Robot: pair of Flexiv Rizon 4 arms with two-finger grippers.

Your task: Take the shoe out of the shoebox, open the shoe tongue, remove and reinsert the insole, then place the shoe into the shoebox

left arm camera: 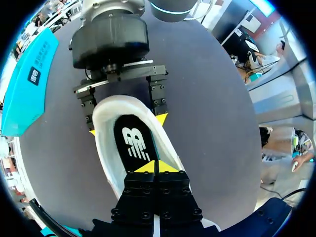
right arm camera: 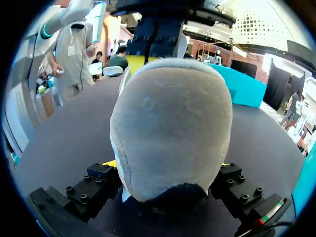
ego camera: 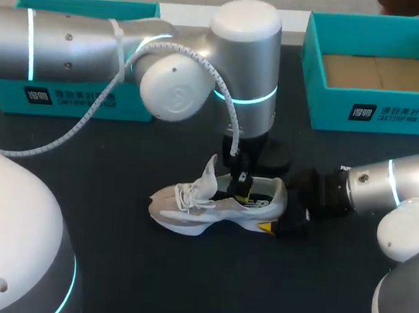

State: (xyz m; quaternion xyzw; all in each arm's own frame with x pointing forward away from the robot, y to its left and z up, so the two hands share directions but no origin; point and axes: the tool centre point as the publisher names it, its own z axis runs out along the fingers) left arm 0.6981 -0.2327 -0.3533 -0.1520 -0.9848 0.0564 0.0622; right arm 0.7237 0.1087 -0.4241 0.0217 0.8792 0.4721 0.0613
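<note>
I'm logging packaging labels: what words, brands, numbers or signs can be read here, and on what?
Right shoebox front: white logo and two lines of print, too small to read.
Left teal box front: same kind of print, also too small.
Insole in the shoe: a white stylised logo, no plain words.
No numbers or signs elsewhere.

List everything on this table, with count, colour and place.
shoe: one, white and grey, mid-table, on its sole, tongue raised.
insole: one, black, inside the shoe.
shoebox: one, teal, far right of the table, open, no shoe in it.
second box: one, teal, far left, partly behind the left arm.
table: one, black.
left pincer: yellow tips together, over the insole in the shoe's opening.
right pincer: yellow tips on both sides of the shoe's heel, shut on it.
</note>
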